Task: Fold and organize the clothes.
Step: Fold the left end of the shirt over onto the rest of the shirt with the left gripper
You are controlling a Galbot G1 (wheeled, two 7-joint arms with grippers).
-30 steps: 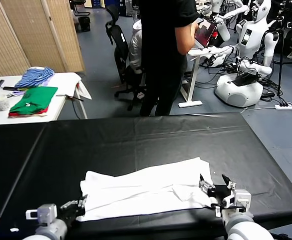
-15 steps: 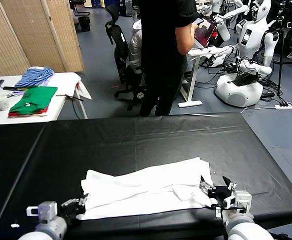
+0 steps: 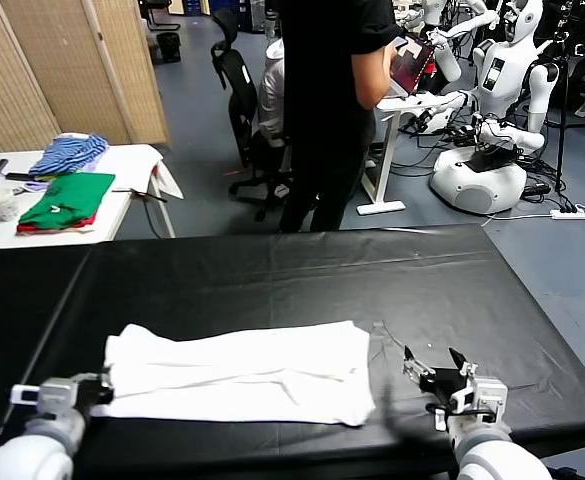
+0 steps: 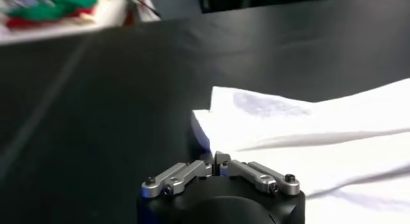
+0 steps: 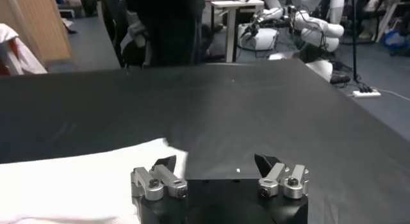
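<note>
Since a second ago, the white cotton T-shirt (image 3: 237,372) has slid toward my left along the black-covered work table (image 3: 302,270), and my left gripper (image 3: 100,388) has gone with it, while my right gripper (image 3: 437,377) has stayed where it was, so the cloth now lies well clear of it. I see the left fingers pressed together on the shirt's near left corner, pinching the fabric; in the left wrist view the cloth runs right into the closed jaws. My right gripper stands spread wide and holds nothing, hovering just above the table beside the shirt's right edge. As I judge it, the shirt is folded lengthwise into a long band lying flat near the table's front edge, so a first fold looks done; the crosswise folds and the tidying are left. No basket or bin is on the work table. On the white side table (image 3: 122,175) at my far left lie a folded green garment (image 3: 69,200) and a blue striped garment (image 3: 69,155).
</note>
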